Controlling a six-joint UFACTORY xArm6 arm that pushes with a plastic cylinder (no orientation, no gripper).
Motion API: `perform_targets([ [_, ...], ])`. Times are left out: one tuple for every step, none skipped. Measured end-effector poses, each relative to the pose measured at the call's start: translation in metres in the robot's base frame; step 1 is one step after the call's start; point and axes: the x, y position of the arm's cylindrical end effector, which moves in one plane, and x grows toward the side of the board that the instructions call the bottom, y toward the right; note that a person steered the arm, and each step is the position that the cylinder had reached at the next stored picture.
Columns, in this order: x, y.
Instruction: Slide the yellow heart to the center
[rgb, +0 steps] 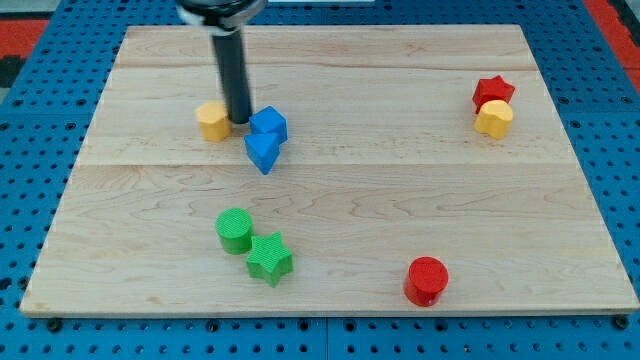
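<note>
cam view | my tip (240, 120) on counter (400, 200), btwn yellow hexagon & blue blocks (267, 125), just beside both | heart upper right, off center | no pincer on rig, can't tell state | no containers seen

Pale wooden board (330, 210) on a blue pegboard bench, and that fills the whole shot.

The board is made of light planks running side to side, seams and grain lines showing across it, its front edge catching a thin shadow along six o'clock. Round it on every side runs a blue surface (610, 150) dotted with regular rows of small dark holes, widest at three and nine o'clock, narrow along six. Up at eleven o'clock a patch of red-orange (40, 25) with the same hole pattern cuts in, and another red patch (612, 18) sits at one o'clock. Lighting is even and soft, shadows short and faint.
</note>
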Motion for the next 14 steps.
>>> perform_targets([
  [0.0,-0.077],
  [0.001,-0.103],
  [0.013,-0.038],
  [0.092,-0.06],
  [0.103,-0.122],
  [0.053,-0.109],
  [0.025,-0.062],
  [-0.05,0.022],
  [-0.092,0.134],
  [-0.045,0.242],
  [0.034,0.26],
  [0.051,0.339],
  [0.023,0.388],
  [0.005,0.362],
])
